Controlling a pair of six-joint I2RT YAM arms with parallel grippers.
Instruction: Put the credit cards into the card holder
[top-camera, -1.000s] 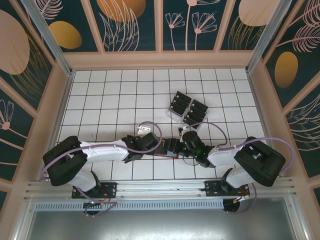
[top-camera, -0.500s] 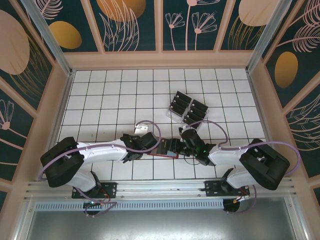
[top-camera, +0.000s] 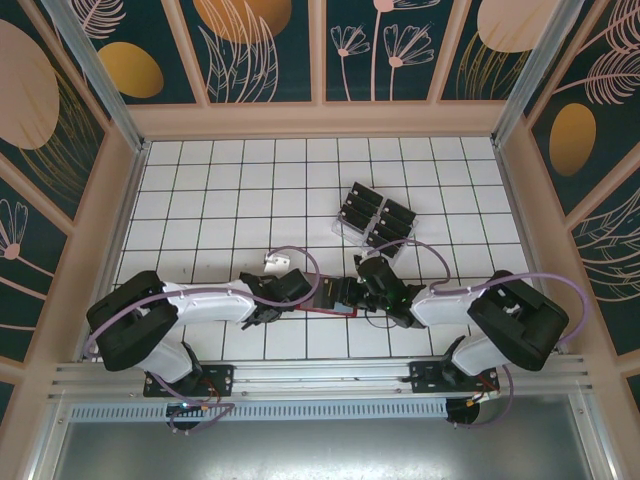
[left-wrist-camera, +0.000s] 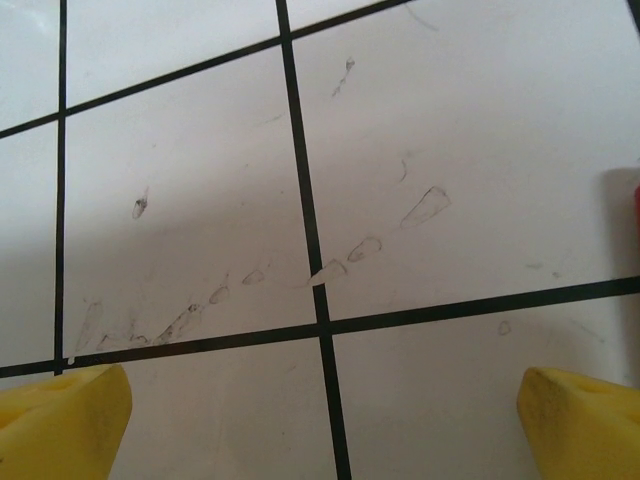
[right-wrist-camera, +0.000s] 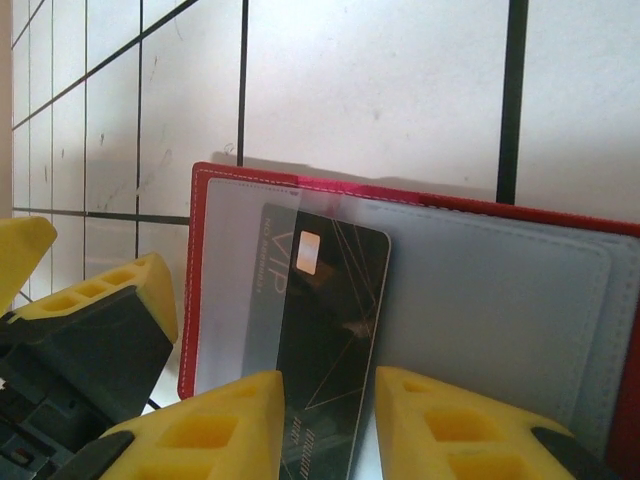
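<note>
Right wrist view first: what has the right pincer got?

Nothing yet. The yellow fingers are part open over a black credit card, and its lower end runs down between them.

And where is the card itself?

On the open card holder, which lies flat on the white tiled worktop. The card's left strip looks greyed, as if under a clear pocket at the holder's left side. The rest of it lies over the grey-blue inner panel, tilted a little, with its gold chip near the top.

What about the left pincer?

Wide apart and holding nothing. Its two yellow fingertips sit at the bottom corners of the left wrist view, with bare scuffed tile between them. A red sliver shows at the right edge of that view.

How do they stand from the top external view?

Both pincers meet near the worktop's near edge, the left one just left of the card holder and the right one over it.

And the other cards?

More black cards stand in a clear tray farther back, well apart from the holder. A small white bracket sits on the left arm.
</note>
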